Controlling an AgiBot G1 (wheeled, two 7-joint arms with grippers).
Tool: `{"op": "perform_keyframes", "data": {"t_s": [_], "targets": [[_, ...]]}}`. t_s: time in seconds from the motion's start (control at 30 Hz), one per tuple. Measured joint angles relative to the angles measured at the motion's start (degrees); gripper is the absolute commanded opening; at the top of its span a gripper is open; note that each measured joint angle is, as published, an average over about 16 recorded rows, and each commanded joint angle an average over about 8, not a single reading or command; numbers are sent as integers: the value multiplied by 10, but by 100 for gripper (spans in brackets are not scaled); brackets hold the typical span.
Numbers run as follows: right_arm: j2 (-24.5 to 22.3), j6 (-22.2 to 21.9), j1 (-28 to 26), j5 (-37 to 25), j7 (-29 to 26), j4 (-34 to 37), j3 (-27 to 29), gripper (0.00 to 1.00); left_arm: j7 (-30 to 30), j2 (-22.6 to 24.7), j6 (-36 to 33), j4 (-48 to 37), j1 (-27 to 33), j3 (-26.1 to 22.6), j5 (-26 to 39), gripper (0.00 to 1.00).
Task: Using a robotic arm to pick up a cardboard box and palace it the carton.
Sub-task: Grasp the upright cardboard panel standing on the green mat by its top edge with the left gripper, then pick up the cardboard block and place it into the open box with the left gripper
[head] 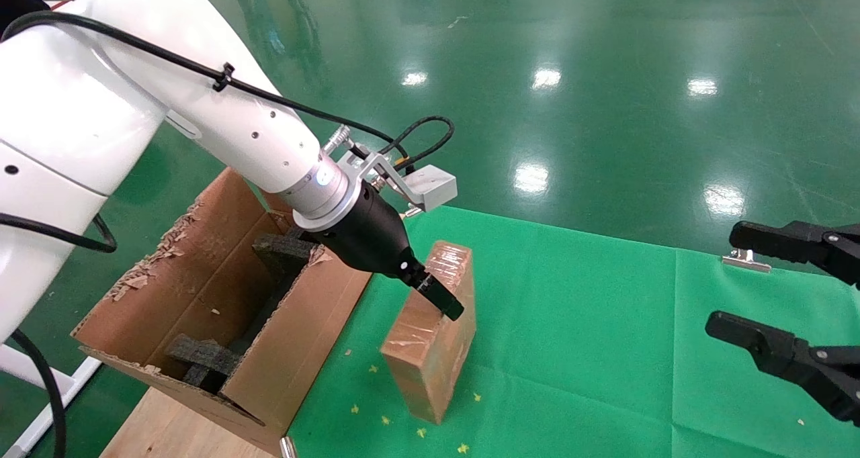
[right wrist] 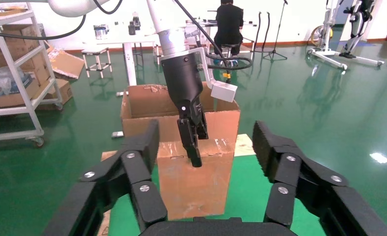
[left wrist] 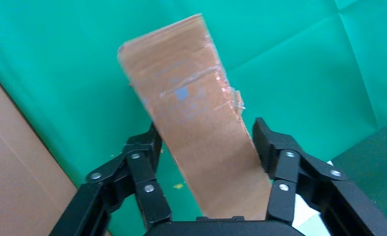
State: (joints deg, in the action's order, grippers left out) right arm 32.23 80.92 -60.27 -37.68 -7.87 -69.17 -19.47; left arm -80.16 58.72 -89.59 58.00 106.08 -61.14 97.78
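Left gripper (head: 449, 305) down over upper edge of tape-wrapped cardboard box (head: 433, 330), fingers (left wrist: 141, 162) spread to either side of it (near finger at or almost at box face, far finger apart; no firm grip evident). Box standing on edge on green cloth (head: 605, 350), tilted, just beside open carton (head: 222, 297), not inside. Carton on wooden board (head: 168, 431), black foam blocks (head: 285, 253) within, flap edges ragged. Right gripper (head: 752, 290) idle at right, well apart, jaws about half open, holding nothing
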Motion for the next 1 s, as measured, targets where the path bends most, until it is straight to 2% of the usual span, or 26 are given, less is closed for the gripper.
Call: {"op": "perform_keyframes", "data": {"t_s": [0.23,0.4,0.67,0.87,1.0], "targets": [[0,0,0,0,0,0,0,100,20,-13,-1,19,12,-1,-9,0],[0,0,0,0,0,0,0,100,48,-41,-3,42,34,2,-26,0],[0,0,0,0,0,0,0,100,107,-120,-4,73,110,17,-41,0],[0,0,0,0,0,0,0,100,160,-187,-1,68,175,23,-20,0],[0,0,0,0,0,0,0,100,205,-230,7,50,195,21,-3,0]]}}
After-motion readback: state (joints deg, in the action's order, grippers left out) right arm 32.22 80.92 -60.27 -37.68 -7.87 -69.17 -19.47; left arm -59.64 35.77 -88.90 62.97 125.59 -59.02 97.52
